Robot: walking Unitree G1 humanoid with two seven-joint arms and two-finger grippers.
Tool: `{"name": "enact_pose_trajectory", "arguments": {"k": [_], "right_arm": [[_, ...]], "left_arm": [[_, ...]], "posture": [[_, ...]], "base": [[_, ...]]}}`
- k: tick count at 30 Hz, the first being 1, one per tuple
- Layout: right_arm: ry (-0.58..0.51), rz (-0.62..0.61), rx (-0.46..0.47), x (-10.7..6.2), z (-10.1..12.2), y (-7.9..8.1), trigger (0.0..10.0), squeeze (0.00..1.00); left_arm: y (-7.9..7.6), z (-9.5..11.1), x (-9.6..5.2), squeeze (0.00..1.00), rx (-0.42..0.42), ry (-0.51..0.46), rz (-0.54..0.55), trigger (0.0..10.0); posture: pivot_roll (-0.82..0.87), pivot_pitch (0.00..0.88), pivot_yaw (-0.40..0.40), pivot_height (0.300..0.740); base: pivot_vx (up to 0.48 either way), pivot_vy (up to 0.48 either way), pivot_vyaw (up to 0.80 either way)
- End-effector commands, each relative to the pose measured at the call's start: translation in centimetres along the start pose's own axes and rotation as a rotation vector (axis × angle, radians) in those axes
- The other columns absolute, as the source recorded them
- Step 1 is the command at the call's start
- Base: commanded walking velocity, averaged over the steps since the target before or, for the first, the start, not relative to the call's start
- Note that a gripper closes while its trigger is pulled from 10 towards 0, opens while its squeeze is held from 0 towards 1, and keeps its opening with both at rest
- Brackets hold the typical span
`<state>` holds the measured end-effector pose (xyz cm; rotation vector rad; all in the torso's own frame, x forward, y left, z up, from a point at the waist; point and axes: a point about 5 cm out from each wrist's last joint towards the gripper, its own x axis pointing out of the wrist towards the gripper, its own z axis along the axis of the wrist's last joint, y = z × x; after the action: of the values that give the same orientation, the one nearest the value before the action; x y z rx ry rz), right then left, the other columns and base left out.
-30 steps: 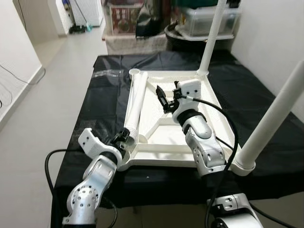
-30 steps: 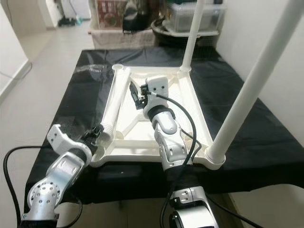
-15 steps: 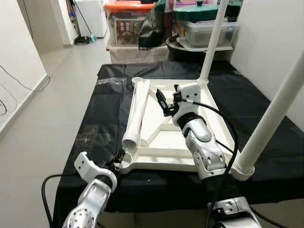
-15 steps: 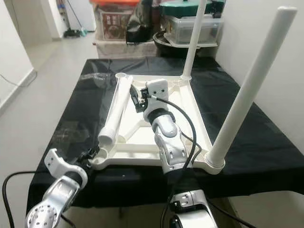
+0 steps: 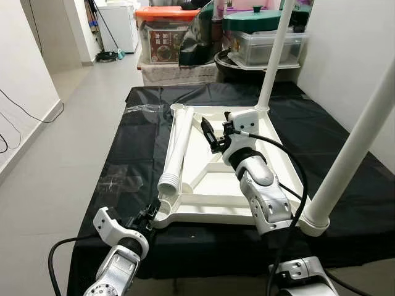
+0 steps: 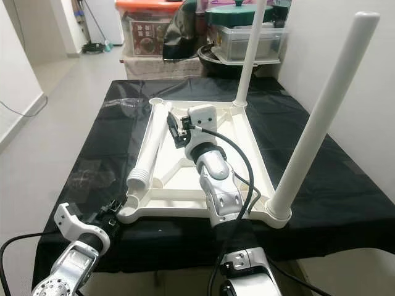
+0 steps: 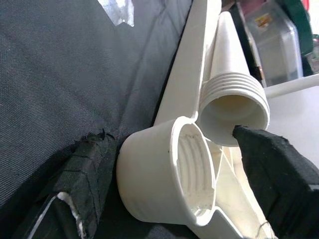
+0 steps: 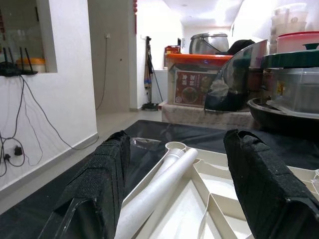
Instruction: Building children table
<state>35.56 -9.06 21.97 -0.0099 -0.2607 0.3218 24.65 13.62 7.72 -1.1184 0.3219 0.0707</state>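
Note:
A white children's table top [image 5: 274,161] lies upside down on black cloth, with two white legs standing up from its right corners [image 5: 355,145] [image 5: 275,52]. A loose white leg [image 5: 176,150] lies along its left rail, threaded end toward me. My left gripper [image 5: 148,214] is open at the near left corner, its fingers [image 7: 87,174] either side of the threaded socket [image 7: 169,177]. My right gripper [image 5: 208,131] hovers open above the middle of the table top, nothing between its pads [image 8: 97,186].
The black-covered work table [image 5: 117,154] has bare cloth on the left and right. Storage bins and pots [image 5: 259,37] stand behind it. A white wall runs along the right, open floor on the left.
The camera has risen and tilted, shifting the scene. My left arm has drawn back toward me, its gripper now at the near left corner socket. The right gripper holds its place.

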Motion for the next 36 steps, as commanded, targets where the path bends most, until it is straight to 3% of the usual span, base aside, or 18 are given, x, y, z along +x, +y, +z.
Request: {"name": "enact_pose_trajectory", "arguments": {"k": [1,18,19,20,21,22,23,24,36], "right_arm": [[0.005,0.001,0.009,0.0,-0.2,0.1,10.0,0.0],[0.005,0.001,0.009,0.0,-0.2,0.1,10.0,0.0],[0.004,0.0,0.01,0.0,-0.2,0.1,10.0,0.0],[0.055,0.056,0.011,-1.3,-2.1,1.2,10.0,0.0],[0.055,0.056,0.011,-1.3,-2.1,1.2,10.0,0.0],[0.092,0.097,0.016,-2.4,-3.4,2.1,10.0,0.0],[0.114,0.122,0.018,-3.0,-4.2,2.6,10.0,0.0],[0.125,0.134,0.018,-3.4,-4.6,2.9,10.0,0.0],[0.104,0.149,0.036,-2.9,-4.2,3.0,10.0,0.0]], "left_arm": [[-12.2,-5.8,-0.4,0.0,-0.311,0.201,0.005,10.0],[-12.2,-5.8,-0.4,0.0,-0.311,0.201,0.005,10.0],[-12.6,-5.9,-0.4,0.0,-0.321,0.209,0.002,10.0],[-7.1,-1.1,-1.2,0.0,0.24,-0.151,0.131,10.0],[-7.1,-1.1,-1.2,0.0,0.24,-0.151,0.131,10.0],[-4.8,2.2,-2.7,0.0,0.697,-0.361,0.171,10.0],[-4.0,4.1,-4.0,0.0,1.017,-0.47,0.168,10.0],[-3.8,4.8,-4.7,0.0,1.181,-0.514,0.157,10.0],[-3.4,4.5,-4.6,0.0,1.185,-0.508,0.148,10.0]], "posture": [[0.06,0.104,-0.016,0.74],[0.06,0.104,-0.016,0.74],[0.06,0.0,0.0,0.74],[0.07,0.0,0.0,0.74],[0.07,0.0,0.0,0.74],[0.07,0.0,0.0,0.74],[0.07,0.0,0.0,0.74],[0.07,0.0,0.0,0.74],[0.07,0.0,0.0,0.74]], "base": [[0.0,0.0,0.0],[0.0,0.0,0.0],[0.0,0.0,0.0],[0.0,0.0,0.0],[0.0,0.0,0.0],[0.0,0.0,0.0],[0.0,0.0,0.0],[0.0,0.0,0.0],[0.0,0.0,0.0]]}}
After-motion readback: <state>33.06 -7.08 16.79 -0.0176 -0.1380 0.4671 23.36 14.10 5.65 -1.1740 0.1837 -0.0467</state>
